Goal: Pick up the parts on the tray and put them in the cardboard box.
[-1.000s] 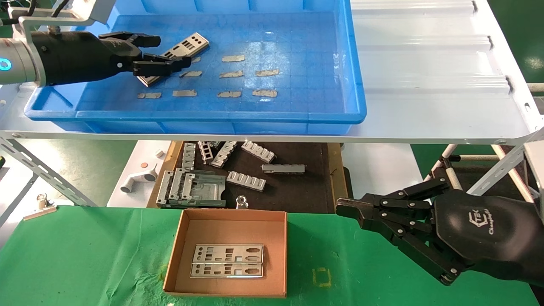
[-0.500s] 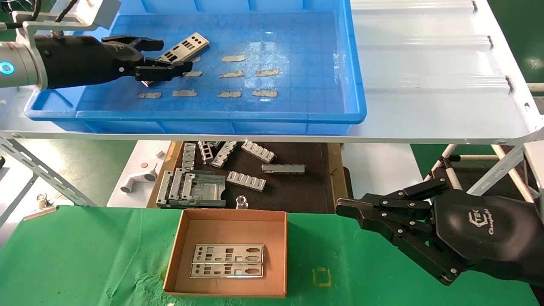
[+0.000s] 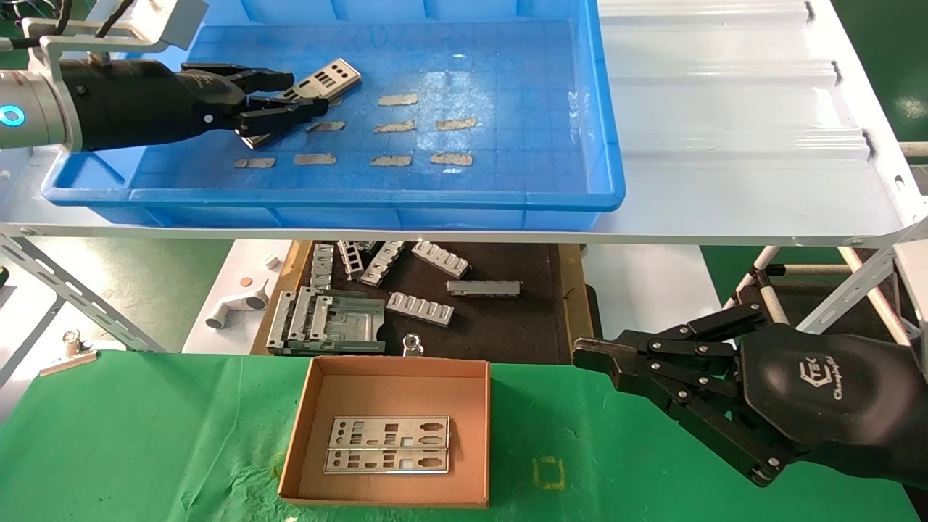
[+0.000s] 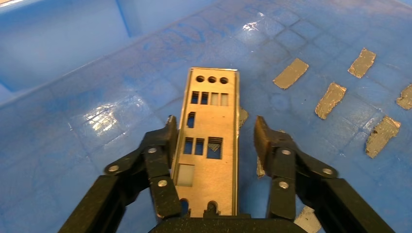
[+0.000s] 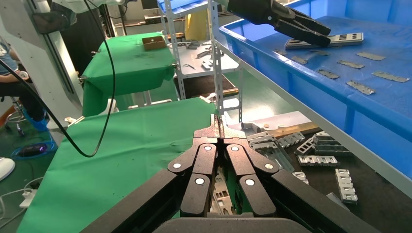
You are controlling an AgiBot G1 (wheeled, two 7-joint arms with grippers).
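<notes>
A silver punched part (image 3: 330, 76) lies at an angle on the floor of the blue tray (image 3: 362, 197), near its far left. My left gripper (image 3: 301, 93) reaches over it with its jaws open along the strip's long sides. In the left wrist view the part (image 4: 209, 126) sits between the fingers of the gripper (image 4: 214, 127): one finger (image 4: 167, 141) touches its edge and the other stands a little off. The cardboard box (image 3: 395, 368) on the green cloth holds two parts (image 3: 388, 444) side by side. My right gripper (image 3: 583, 355) is shut and empty, parked to the right of the box.
Several beige tape scraps (image 3: 397, 127) lie on the tray floor. Below the white shelf (image 3: 725, 109), a black mat (image 3: 500, 326) holds grey ribbed brackets (image 3: 420, 308). Green cloth (image 3: 145, 435) covers the table around the box.
My left gripper has slid a little forward along the part and its jaws have narrowed around it. The part has turned slightly. The right arm has not moved.
</notes>
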